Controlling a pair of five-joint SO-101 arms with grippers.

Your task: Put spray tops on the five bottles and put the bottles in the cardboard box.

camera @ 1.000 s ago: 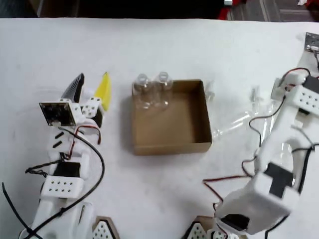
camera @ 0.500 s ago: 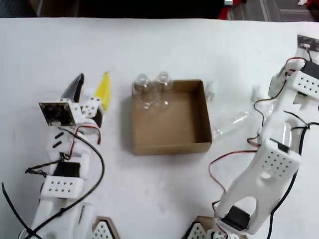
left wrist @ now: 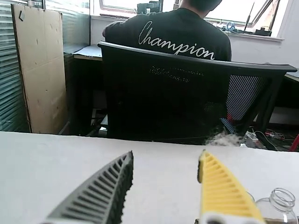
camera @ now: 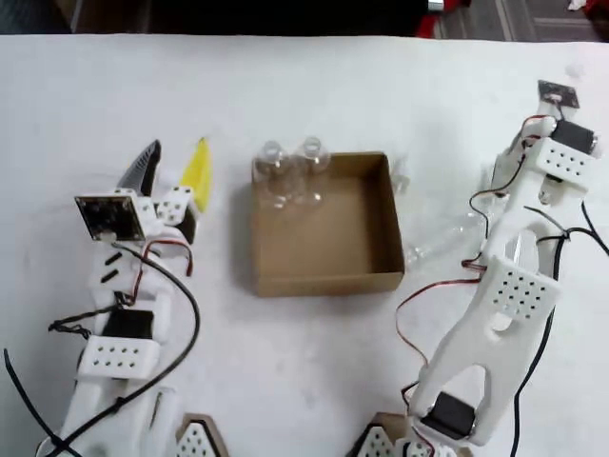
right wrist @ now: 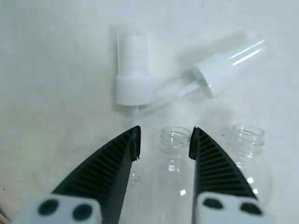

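nearest on the white desk (camera: 304,381), the cardboard box (camera: 324,243), open-topped, between the two arms. inside it, at the far corner on the left arm's side, two clear bottles, one (camera: 273,181) just beside the other (camera: 310,173), both upright, necks uncapped. on that side of the box, the left hand (camera: 177,152) raised over the desk, dark finger (left wrist: 100,196) and yellow finger (left wrist: 224,196) spread wide, gripping nothing. at the edge of the left wrist view, one bottle's open neck (left wrist: 281,199). beyond the desk there, a black chair (left wrist: 187,93).

on the other side of the box, the right arm (camera: 504,295) stretched toward the far desk edge. in the right wrist view, the right hand (right wrist: 165,133) pointing down at the desk, its two dark fingers (right wrist: 112,168) parted, with the open neck of a third bottle (right wrist: 175,140) in the gap; touching or not, cannot tell. just beside it, outside the fingers, a fourth bottle (right wrist: 247,137), also uncapped. farther on, two white spray tops lying on the desk: one (right wrist: 132,74) with its tube toward the bottles, the second (right wrist: 219,70) under a clear cover, near the first and tilted away from it.
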